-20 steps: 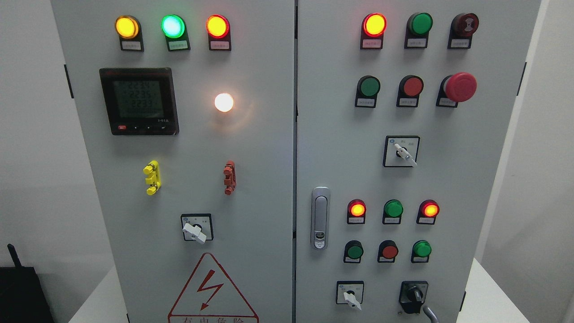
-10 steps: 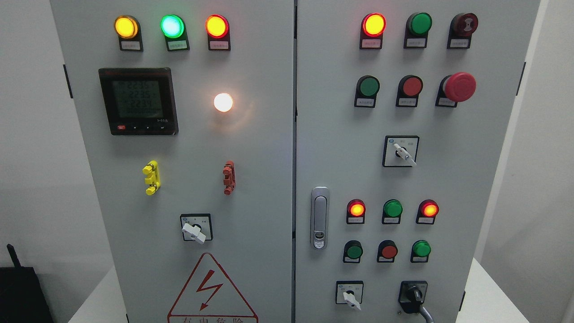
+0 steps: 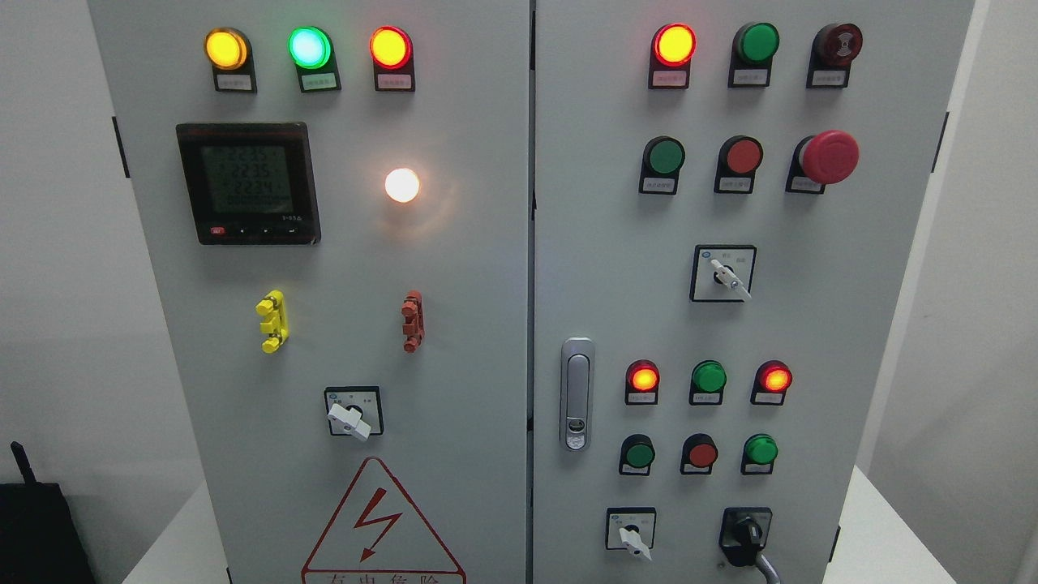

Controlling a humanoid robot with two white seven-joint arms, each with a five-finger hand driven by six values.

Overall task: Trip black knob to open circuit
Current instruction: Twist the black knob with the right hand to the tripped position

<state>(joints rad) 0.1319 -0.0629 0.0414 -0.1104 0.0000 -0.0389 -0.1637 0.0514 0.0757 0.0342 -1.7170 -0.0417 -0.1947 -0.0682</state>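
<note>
Since a second ago my grey finger point(image 3: 769, 568) has crept slightly left at the bottom edge, right of the middle, toward the black knob point(image 3: 744, 537) at the cabinet's lower right. I cannot tell whether my fingers are spread or curled, or whose arm this is. I should pinch its ridge squarely, then twist. Farther up, the red mushroom button point(image 3: 829, 156) stays clear.

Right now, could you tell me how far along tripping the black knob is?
Done: nothing that shows; a red lamp above the black knob is lit. In hand: a thin grey part, perhaps a finger of the right hand, reaches up to the knob's lower edge from the picture's bottom. Left: turning the knob; whether that has begun I cannot tell.
</note>
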